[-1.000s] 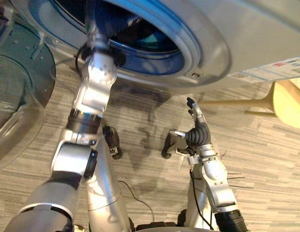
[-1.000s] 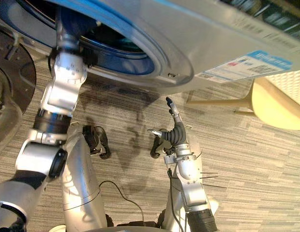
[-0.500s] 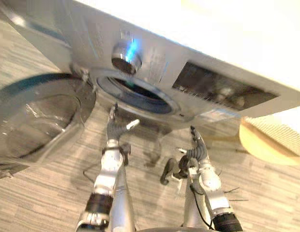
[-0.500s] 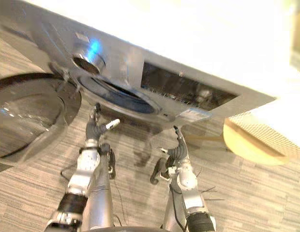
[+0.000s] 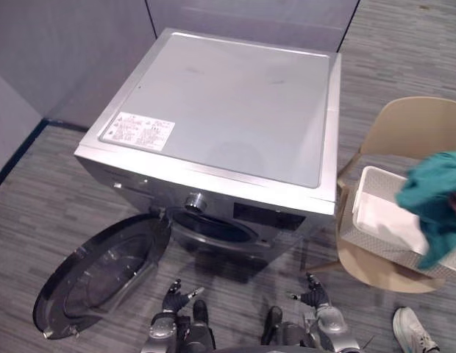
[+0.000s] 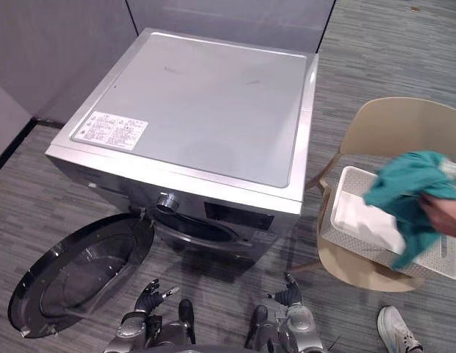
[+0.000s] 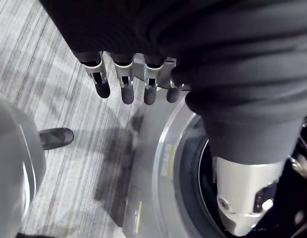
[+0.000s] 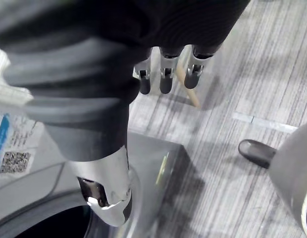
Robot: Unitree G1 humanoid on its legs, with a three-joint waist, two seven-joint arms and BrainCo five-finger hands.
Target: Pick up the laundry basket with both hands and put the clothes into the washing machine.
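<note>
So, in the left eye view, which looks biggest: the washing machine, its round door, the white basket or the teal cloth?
1. the washing machine
2. the round door
3. the white basket and the teal cloth look about alike. The cloth hides part of the basket, so I won't rank them.

Left hand (image 5: pixel 171 299), right hand (image 5: pixel 315 297): fingers relaxed, empty.
</note>
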